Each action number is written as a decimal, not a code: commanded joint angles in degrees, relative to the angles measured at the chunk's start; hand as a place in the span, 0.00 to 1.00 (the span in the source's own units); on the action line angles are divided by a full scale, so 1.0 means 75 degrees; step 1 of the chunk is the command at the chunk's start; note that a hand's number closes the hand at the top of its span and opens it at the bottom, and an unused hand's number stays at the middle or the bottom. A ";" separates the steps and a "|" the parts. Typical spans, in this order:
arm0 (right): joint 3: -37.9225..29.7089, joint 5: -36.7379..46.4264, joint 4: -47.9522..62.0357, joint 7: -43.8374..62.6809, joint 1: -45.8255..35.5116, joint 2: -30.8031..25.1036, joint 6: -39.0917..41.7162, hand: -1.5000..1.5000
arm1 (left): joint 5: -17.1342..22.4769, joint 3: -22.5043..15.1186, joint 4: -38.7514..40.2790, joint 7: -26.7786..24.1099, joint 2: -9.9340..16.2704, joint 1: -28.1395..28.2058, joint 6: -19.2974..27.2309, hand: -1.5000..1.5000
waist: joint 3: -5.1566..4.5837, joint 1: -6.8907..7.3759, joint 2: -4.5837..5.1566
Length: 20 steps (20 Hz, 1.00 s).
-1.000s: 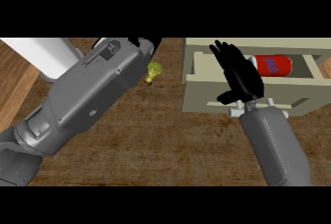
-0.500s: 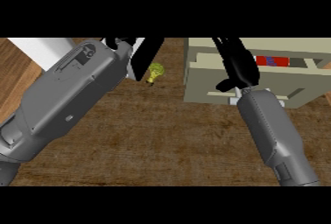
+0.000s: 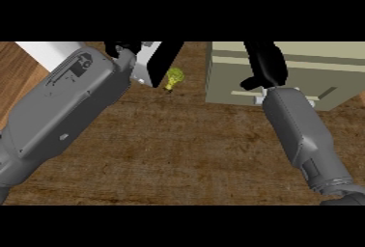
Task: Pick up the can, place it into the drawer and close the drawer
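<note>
The drawer (image 3: 285, 72) had slid shut since 1 second earlier, hiding the can inside. My right hand (image 3: 265, 65) lay against its front, fingers straight. Left hand's fingers: couldn't tell.

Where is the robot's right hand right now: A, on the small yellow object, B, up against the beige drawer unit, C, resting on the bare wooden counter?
B: the right hand lies over the beige drawer unit, well apart from the small yellow object.
</note>
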 commanded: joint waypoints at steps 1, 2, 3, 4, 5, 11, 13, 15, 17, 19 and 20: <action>-0.0336 -0.0103 0.0883 -0.0097 -0.0436 -0.0141 -0.0541 0.00 | -0.0085 0.0049 -0.0271 0.0383 0.0164 -0.0129 0.0148 0.00 | 0.0096 0.0028 0.0118; -0.0403 -0.0101 0.1005 0.0008 -0.0739 -0.0229 -0.0447 0.00 | -0.0091 0.0084 -0.0378 0.0254 0.0350 0.0089 -0.0088 0.00 | 0.0093 0.0137 0.0147; -0.0367 -0.0015 0.1079 0.0128 -0.0677 -0.0019 -0.0846 0.00 | -0.0199 0.0035 -0.0413 0.0452 0.0460 -0.0105 0.0019 0.00 | 0.0094 0.0054 0.0114; -0.0434 -0.0051 0.1231 -0.0037 -0.0893 -0.0328 -0.0643 0.00 | -0.0269 -0.0112 -0.0747 0.0225 0.0216 0.0314 0.0180 0.00 | 0.0092 0.0130 0.0119; -0.0384 0.0104 0.1390 0.0244 -0.0928 -0.0153 -0.0917 0.00 | -0.0202 0.0025 -0.0611 0.0436 0.0338 0.0075 0.0136 0.00 | 0.0094 0.0160 0.0158; -0.0545 0.0091 0.1825 0.0405 -0.1451 -0.0354 -0.0964 0.00 | -0.0310 0.0021 -0.0983 0.0644 0.0650 0.0143 0.0025 0.00 | 0.0097 0.0316 0.0199; -0.0572 0.0106 0.1912 0.0365 -0.1791 -0.0696 -0.0666 0.00 | -0.0328 -0.0045 -0.1118 0.0634 0.0600 0.0304 -0.0049 0.00 | 0.0093 0.0337 0.0208; -0.0614 0.0083 0.2035 0.0382 -0.1975 -0.0801 -0.0467 0.00 | -0.0288 0.0042 -0.1197 0.0713 0.0631 0.0399 -0.0033 0.00 | 0.0091 0.0270 0.0189; -0.0594 0.0111 0.2128 0.0427 -0.2240 -0.0706 -0.0293 0.00 | -0.0336 0.0090 -0.1161 0.0846 0.0671 0.0058 0.0031 0.00 | 0.0097 0.0331 0.0238; -0.0789 -0.0135 0.2160 0.0043 -0.2373 -0.0782 -0.0037 0.00 | -0.0355 0.0040 -0.1323 0.0639 0.0680 0.0547 -0.0071 0.00 | 0.0095 0.0411 0.0265; -0.0913 -0.0310 0.2252 -0.0304 -0.2337 -0.0744 0.0205 0.00 | -0.0248 0.0138 -0.1424 0.0987 0.0800 0.0275 -0.0034 0.00 | 0.0105 0.0389 0.0227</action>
